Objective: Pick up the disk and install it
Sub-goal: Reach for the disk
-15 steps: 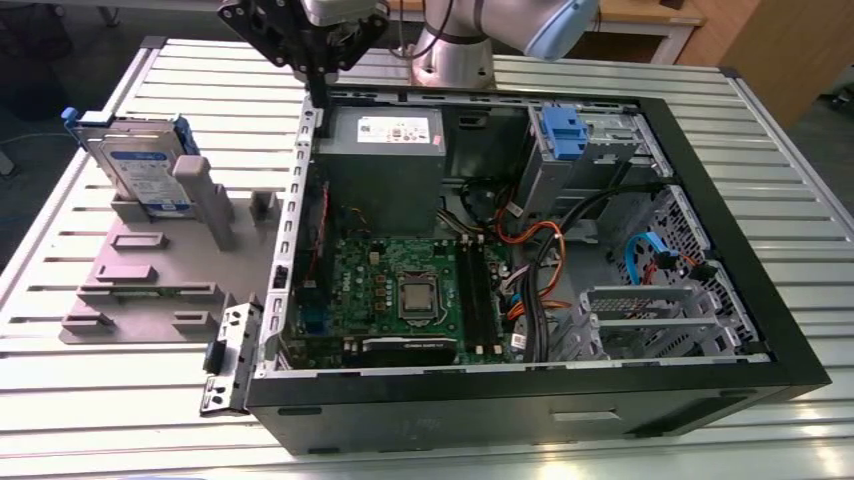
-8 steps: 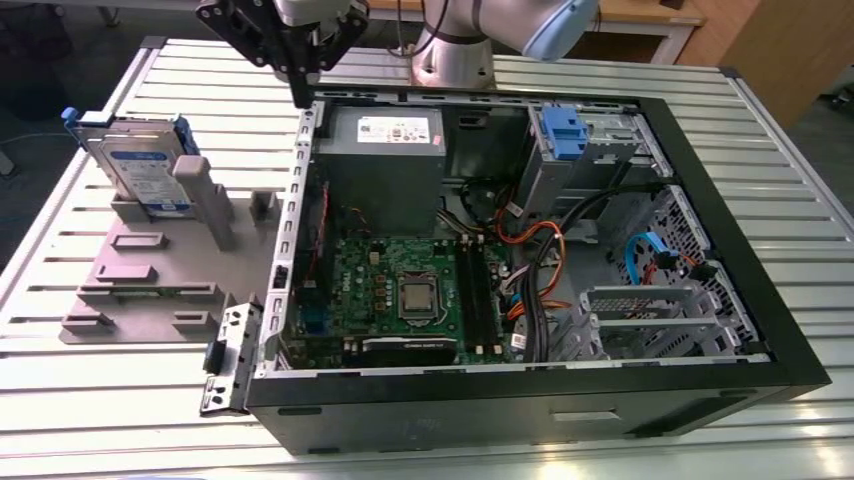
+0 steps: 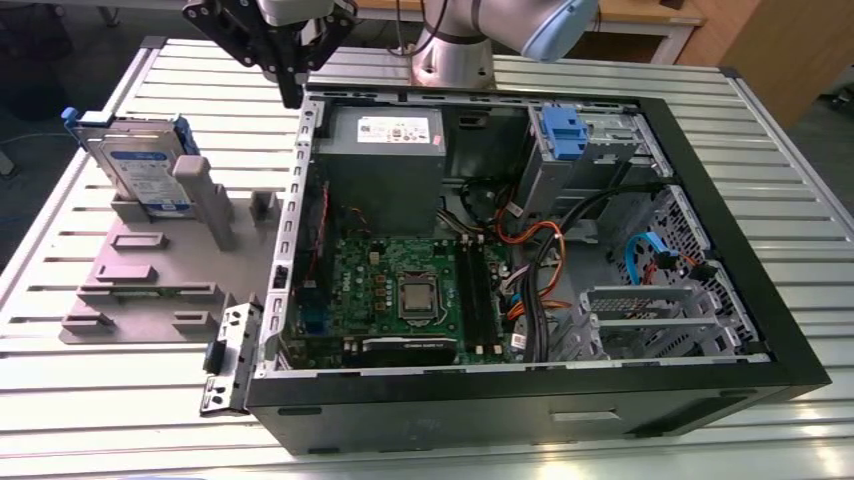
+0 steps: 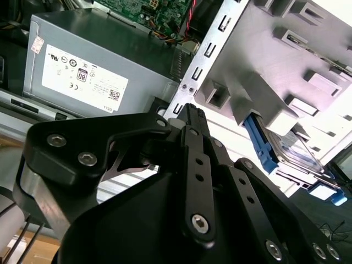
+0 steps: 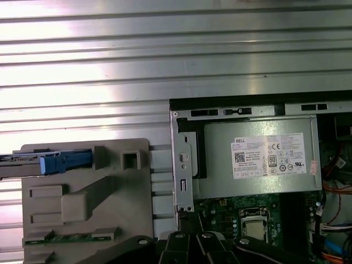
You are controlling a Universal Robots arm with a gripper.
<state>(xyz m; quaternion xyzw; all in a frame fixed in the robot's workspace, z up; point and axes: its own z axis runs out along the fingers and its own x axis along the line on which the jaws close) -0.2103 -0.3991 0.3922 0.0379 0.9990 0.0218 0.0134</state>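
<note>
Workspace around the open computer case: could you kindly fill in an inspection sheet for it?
Surface: slatted silver metal table, carrying the open black computer case and a grey fixture plate.
Job's things: flat silver metal disk in a blue plastic carrier stands on edge in the fixture plate, not gripped; grey metal drive cage with blue clip is inside the case.
Clutter: grey metal bracket beside the case.
Grippers: black pincer shut, empty, above the case's corner near the grey boxy power supply.
Cables: orange, black and blue cables inside the case.
Surroundings: wooden furniture beyond the table.
</note>
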